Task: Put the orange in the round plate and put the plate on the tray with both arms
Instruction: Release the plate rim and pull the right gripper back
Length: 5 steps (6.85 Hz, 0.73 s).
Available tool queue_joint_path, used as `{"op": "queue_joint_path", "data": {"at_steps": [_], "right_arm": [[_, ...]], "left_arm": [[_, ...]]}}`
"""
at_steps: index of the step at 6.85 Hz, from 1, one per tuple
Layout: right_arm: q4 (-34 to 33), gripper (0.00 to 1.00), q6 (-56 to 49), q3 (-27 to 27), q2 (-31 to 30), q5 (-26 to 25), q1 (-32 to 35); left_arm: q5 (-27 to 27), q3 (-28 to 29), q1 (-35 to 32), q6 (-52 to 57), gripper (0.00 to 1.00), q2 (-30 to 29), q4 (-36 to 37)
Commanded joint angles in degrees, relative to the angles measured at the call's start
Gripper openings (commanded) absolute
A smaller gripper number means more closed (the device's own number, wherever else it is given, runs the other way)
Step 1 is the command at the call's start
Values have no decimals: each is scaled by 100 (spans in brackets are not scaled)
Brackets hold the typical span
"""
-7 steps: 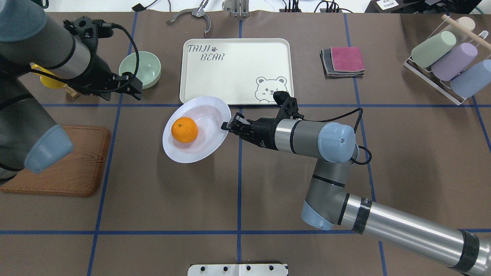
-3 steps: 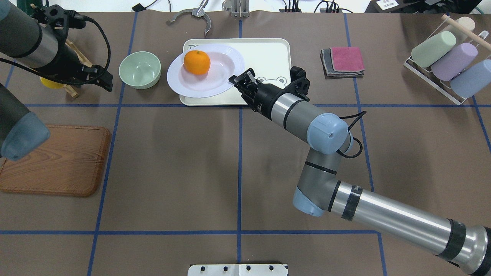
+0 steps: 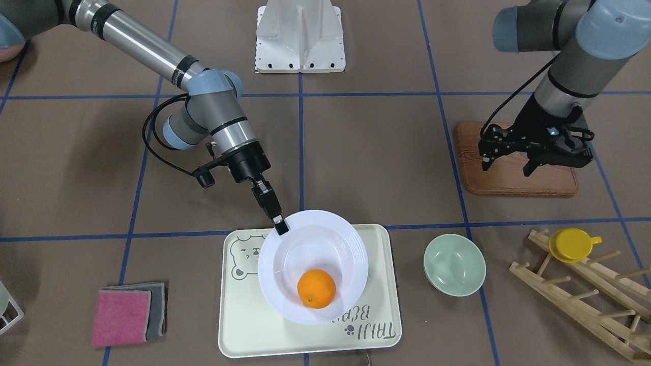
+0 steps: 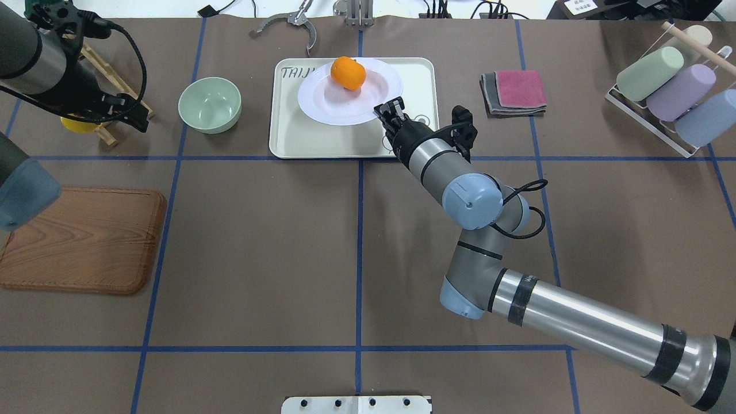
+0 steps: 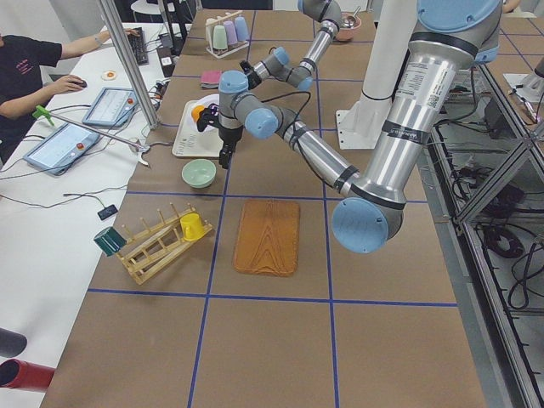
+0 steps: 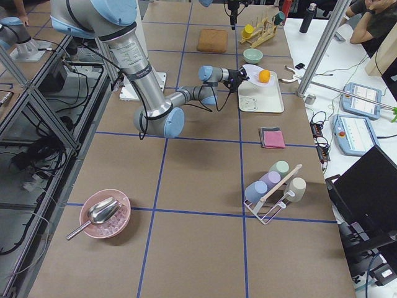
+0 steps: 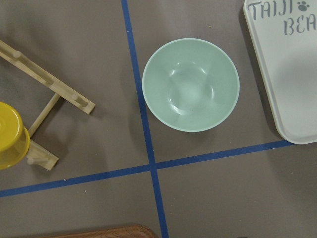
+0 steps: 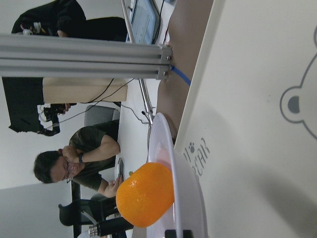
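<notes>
Bare brown table [image 4: 259, 259] all along the robot-side edge of the tray [image 4: 299, 138], crossed by the right arm [image 4: 575, 322]. Little room past the tray's far edge: a metal claw tool [image 4: 296, 18] near its far left corner, at the table's end. Free strip of table at each short side of the tray.

Just beside the tray on the robot's left, a pale green bowl [image 4: 209, 105], apart from it by a narrow gap. Further left of the tray, a wooden peg rack [image 3: 585, 284] carrying a yellow cup [image 3: 572, 244]. Left of the tray and nearer the robot, a brown wooden board [image 4: 86, 241]. Right of the tray, folded pink and grey cloths [image 4: 513, 92]; well beyond those, a wire rack of pastel cups [image 4: 661, 86].

Over the tray's middle and far half, tilted, the round plate [image 3: 305, 239], hiding part of the "TAIJI BEAR" lettering; cannot tell whether any edge rests on the tray. In the plate's well, toward the side away from the robot, the orange [image 3: 316, 288]. Clenched on the plate's robot-side rim, the right gripper [image 3: 278, 223]. Raised above the table well left of the tray, the left gripper [image 3: 507, 168], fingers spread wide, gripping nothing.
</notes>
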Motion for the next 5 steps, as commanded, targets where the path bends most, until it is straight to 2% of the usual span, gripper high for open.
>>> {"op": "queue_joint_path", "data": {"at_steps": [1, 3, 4, 5], "right_arm": [[-617, 0, -4, -66, 66, -115, -45], [-793, 0, 4, -110, 92, -176, -124], [-1081, 57, -22, -93, 109, -150, -124], [-1154, 99, -449, -40, 101, 50, -107]], "left_arm": [[0, 7, -8, 25, 86, 21, -1], [0, 7, -25, 25, 86, 30, -1], [0, 7, -34, 25, 86, 30, -1], [0, 7, -43, 34, 86, 21, -1]]}}
